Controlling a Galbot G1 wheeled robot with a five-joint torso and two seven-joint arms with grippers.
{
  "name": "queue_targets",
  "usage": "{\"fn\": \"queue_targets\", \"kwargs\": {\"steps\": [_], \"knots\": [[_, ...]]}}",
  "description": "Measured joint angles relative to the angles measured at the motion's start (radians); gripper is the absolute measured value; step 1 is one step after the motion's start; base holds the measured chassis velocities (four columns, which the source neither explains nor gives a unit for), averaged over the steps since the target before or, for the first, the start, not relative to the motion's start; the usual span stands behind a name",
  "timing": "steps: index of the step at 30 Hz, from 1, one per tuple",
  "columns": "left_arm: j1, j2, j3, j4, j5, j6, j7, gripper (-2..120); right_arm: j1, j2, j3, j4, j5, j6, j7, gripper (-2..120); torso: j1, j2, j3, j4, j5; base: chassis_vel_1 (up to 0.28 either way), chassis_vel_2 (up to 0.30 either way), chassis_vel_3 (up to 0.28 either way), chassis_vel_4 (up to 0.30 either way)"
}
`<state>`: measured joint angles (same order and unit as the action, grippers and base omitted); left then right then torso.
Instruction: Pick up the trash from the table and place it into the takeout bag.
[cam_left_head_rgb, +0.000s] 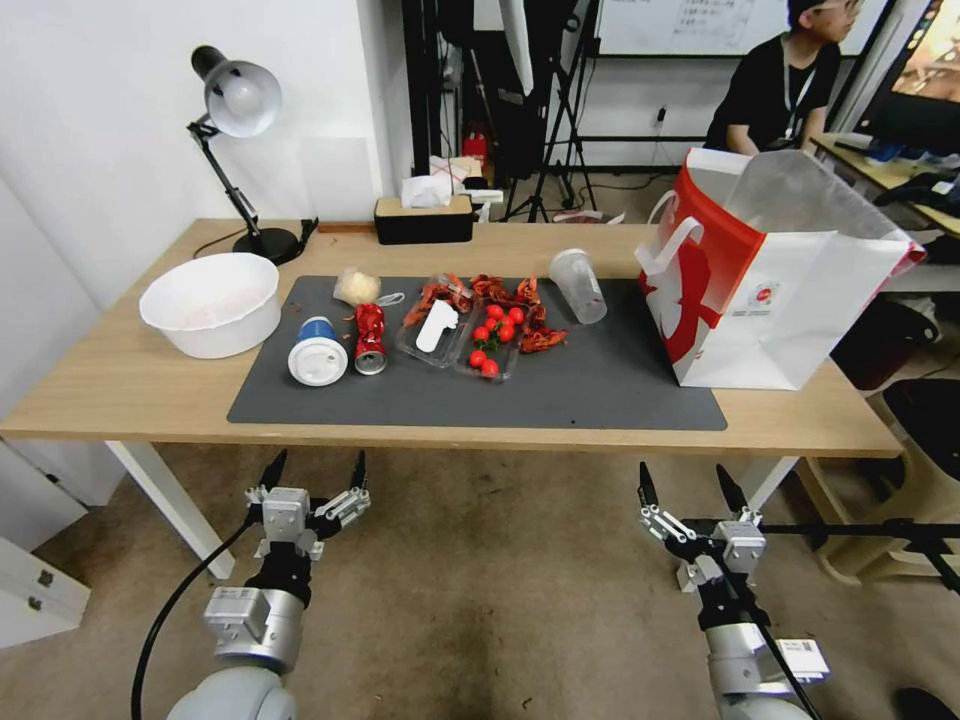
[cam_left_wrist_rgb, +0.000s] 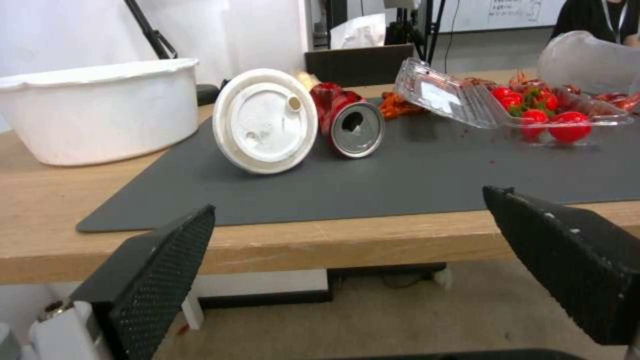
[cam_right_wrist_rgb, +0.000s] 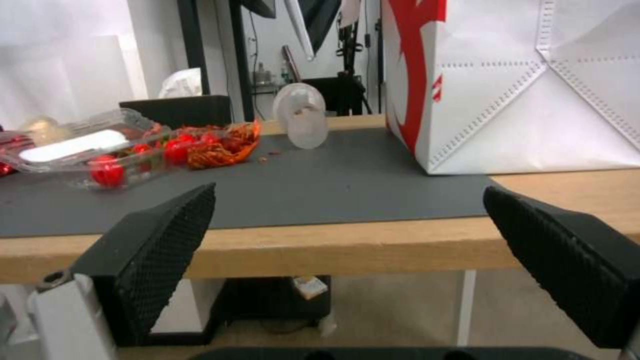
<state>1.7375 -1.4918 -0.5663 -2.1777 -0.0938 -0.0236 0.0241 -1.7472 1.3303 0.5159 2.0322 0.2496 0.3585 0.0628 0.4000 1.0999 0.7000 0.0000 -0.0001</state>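
The trash lies on the dark mat (cam_left_head_rgb: 600, 390) of the light-wood table (cam_left_head_rgb: 120, 380). A pale bowl (cam_left_head_rgb: 210, 300) stands at the left. Beside it a blue-and-white cup (cam_left_head_rgb: 318, 352) lies on its side, then a crushed red can (cam_left_head_rgb: 370, 338) and a pale wad (cam_left_head_rgb: 356, 286). A clear plastic cup (cam_left_head_rgb: 578, 285) lies near the red-and-white takeout bag (cam_left_head_rgb: 770, 290), which stands open at the right. My left gripper (cam_left_head_rgb: 315, 470) and right gripper (cam_left_head_rgb: 688, 485) hang open below the table's front edge, holding nothing. The left wrist view shows the cup's lid (cam_left_wrist_rgb: 265, 120) and the can (cam_left_wrist_rgb: 357, 129).
A clear tray with tomatoes (cam_left_head_rgb: 480, 345) and red crayfish shells (cam_left_head_rgb: 520, 300) lie mid-mat. At the back stand a desk lamp (cam_left_head_rgb: 240, 100) and a black tissue box (cam_left_head_rgb: 423, 215). Dark chairs (cam_left_head_rgb: 930, 410) sit right of the table. Bare floor lies in front.
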Motion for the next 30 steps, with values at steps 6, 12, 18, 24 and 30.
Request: {"fn": "queue_targets", "kwargs": {"steps": [6,12,18,24,30], "knots": [[0.002,-0.001,0.001,-0.008,0.001,0.0,0.0,100,0.022,-0.007,-0.021,0.016,-0.005,-0.041,0.0,100,0.0,0.0,0.0,-0.0001,0.0,0.0,0.0,0.0,0.0],[0.005,0.001,-0.003,-0.015,0.0,0.0,0.001,100,0.069,-0.029,-0.047,0.031,-0.006,-0.097,0.002,100,0.0,0.0,0.0,0.0,0.0001,0.0,0.0,0.0,0.0],[0.008,0.002,-0.005,-0.02,-0.001,0.0,0.001,100,0.141,-0.059,-0.08,0.048,-0.001,-0.167,0.011,100,0.0,0.0,0.0,0.0,0.0001,0.0,0.0,0.0,0.0],[0.009,0.003,-0.007,-0.025,-0.001,0.0,0.0,100,0.257,-0.1,-0.131,0.057,0.009,-0.27,0.035,100,0.0,0.0,0.0,-0.0001,0.0,0.0,0.0,0.0,0.0],[0.007,0.008,-0.009,-0.03,-0.001,0.002,0.001,100,0.397,-0.134,-0.181,0.049,0.03,-0.392,0.075,100,0.0,0.0,0.0,0.0,0.0,0.0,0.0,0.0,0.0]]}}
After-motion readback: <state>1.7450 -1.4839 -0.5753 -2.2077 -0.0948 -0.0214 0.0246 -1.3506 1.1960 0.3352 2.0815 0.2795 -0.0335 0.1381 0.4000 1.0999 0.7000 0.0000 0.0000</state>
